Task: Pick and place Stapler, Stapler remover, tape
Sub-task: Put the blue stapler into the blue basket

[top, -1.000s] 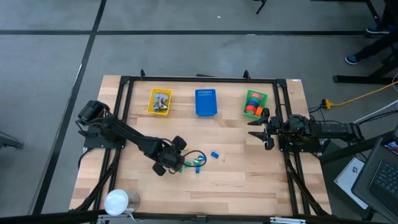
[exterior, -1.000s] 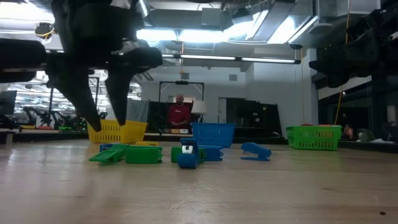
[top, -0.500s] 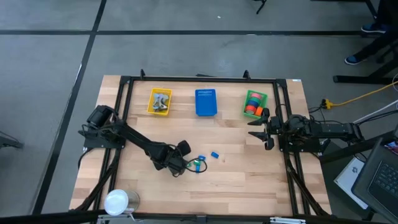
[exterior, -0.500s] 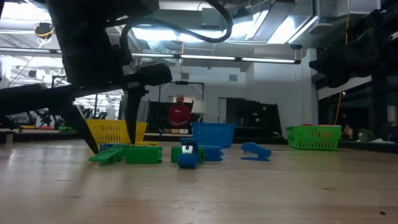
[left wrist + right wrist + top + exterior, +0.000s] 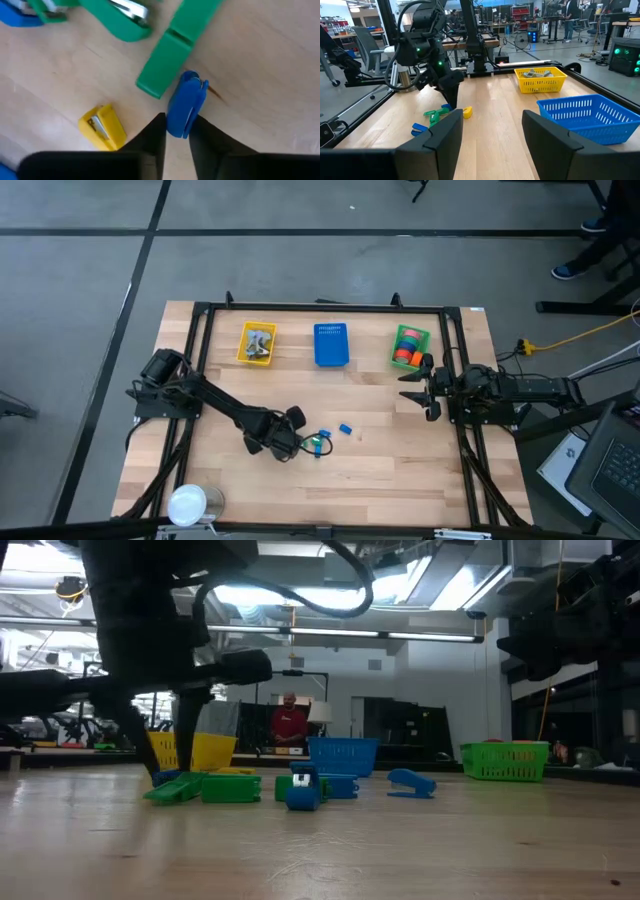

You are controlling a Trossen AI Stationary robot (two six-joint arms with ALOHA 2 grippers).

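My left gripper (image 5: 176,131) (image 5: 288,446) is down at a cluster of small pieces near the table's middle, its fingers on either side of a small blue stapler (image 5: 184,104). Beside it lie a green stapler (image 5: 176,45), a second green one (image 5: 122,17) and a small yellow piece (image 5: 104,127). In the low view the fingers (image 5: 165,755) reach the tabletop by the green staplers (image 5: 205,787). Another blue piece (image 5: 345,428) lies apart. The tape rolls (image 5: 406,352) sit in the green basket (image 5: 421,338). My right gripper (image 5: 424,391) waits open near that basket. My left gripper has the small blue stapler pinched between its two fingers at the stapler's near end (image 5: 177,127). The fingers (image 5: 156,134) come from above, pointing down, and lie along the piece. The stapler stands on its edge on the table, next to the green stapler's end.
A yellow basket (image 5: 257,343) with grey items and a blue basket (image 5: 332,345) stand along the far edge. A white cup (image 5: 188,505) is at the near left corner. More blue pieces (image 5: 305,790) (image 5: 410,782) lie right of the cluster. A person stands in the room beyond.
My left gripper has moved down onto the cluster of pieces, turning as it went. The pieces on the table have kept their places.
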